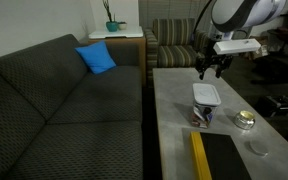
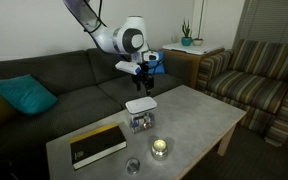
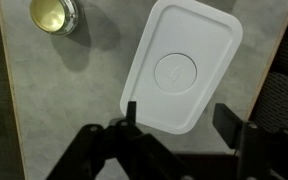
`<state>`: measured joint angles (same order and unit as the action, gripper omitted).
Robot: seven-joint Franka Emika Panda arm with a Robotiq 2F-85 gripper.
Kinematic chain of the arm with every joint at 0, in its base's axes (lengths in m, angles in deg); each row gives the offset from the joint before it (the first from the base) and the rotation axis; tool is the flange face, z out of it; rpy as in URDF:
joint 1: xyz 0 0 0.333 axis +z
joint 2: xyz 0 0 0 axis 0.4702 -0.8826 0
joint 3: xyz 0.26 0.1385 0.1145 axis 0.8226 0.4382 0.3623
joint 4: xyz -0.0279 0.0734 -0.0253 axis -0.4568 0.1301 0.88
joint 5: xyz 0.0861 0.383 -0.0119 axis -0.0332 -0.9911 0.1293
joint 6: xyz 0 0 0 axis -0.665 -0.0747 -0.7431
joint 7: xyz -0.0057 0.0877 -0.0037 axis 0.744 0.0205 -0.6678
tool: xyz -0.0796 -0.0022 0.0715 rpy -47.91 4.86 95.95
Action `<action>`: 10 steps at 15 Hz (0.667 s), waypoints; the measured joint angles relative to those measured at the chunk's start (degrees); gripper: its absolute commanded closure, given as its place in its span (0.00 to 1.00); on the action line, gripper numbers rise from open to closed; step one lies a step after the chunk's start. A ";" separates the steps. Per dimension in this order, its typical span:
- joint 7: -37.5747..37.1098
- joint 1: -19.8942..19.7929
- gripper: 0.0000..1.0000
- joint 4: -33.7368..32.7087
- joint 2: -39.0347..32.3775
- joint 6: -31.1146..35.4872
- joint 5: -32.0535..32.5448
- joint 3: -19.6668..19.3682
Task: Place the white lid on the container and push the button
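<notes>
The hand (image 3: pixel 179 125) is released: in the wrist view its two fingers (image 3: pixel 131 115) stand spread with nothing between them. In both exterior views it hangs clear above the white lid (image 3: pixel 181 65), not touching it.

Directly below the hand, the white lid lies flat on top of the container (image 1: pixel 203 114), which looks covered all round, though whether the lid is fully seated cannot be told. The pair stands about midway along the desk (image 1: pixel 174 125), somewhat nearer the long edge that faces the sofa (image 1: pixel 54 100).

Further out, the small round tin (image 1: pixel 246 120) sits toward the opposite long edge, well apart from the container. A grey disc (image 1: pixel 257 147) and a dark book (image 2: pixel 96 145) lie toward one short end.

By my reading, the placing step is done and the button step is in hand. The faint round mark (image 3: pixel 176 72) at the lid's centre is probably the button. The next move calls for bringing the hand over that mark, likely with the fingers drawn together, and pressing straight down. An off-centre push could tip the lid or slide the light container across the desk.
</notes>
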<state>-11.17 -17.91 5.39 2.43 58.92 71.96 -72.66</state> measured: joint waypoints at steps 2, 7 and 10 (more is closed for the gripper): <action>0.54 0.04 0.00 1.87 0.73 1.74 0.00 0.00; 2.05 0.11 0.00 6.13 2.62 5.75 0.00 0.00; 2.66 0.12 0.00 8.00 3.41 7.61 0.00 0.00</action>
<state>-8.51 -17.79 13.38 5.84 66.53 71.96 -72.66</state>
